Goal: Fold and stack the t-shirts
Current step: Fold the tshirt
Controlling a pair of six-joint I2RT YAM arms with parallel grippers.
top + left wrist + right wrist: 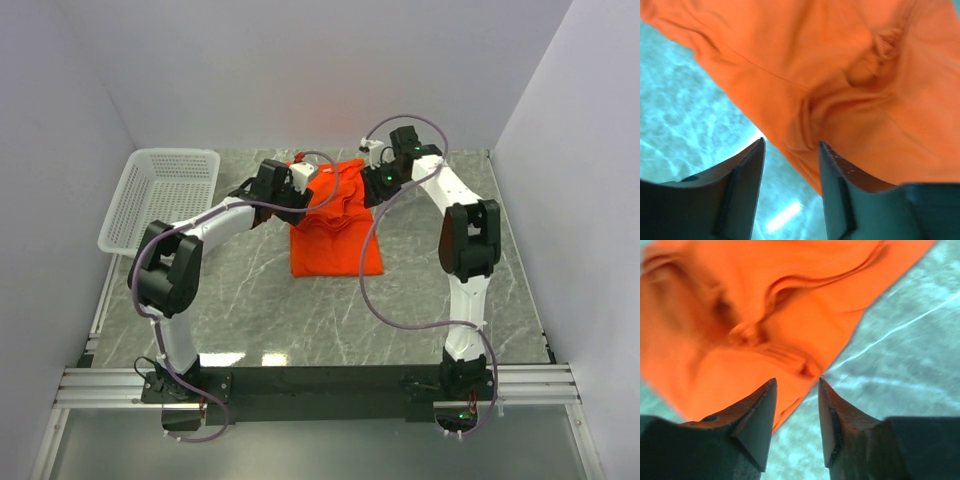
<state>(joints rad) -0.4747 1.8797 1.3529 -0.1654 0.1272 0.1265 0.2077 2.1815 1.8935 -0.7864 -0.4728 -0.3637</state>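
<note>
Marble-grey table [250, 300], white walls [300, 70].
Left arm [215, 225] and right arm [465, 235] reach inward over orange t-shirt [335, 240]; left gripper [790, 143], right gripper [797, 380] both released.

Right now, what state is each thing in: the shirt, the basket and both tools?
shirt: lying on the table, far end bunched in folds, not gripped.
basket: upright, empty.
left tool: open, holding nothing, at the shirt's left edge.
right tool: open, holding nothing, at the shirt's right edge.
</note>
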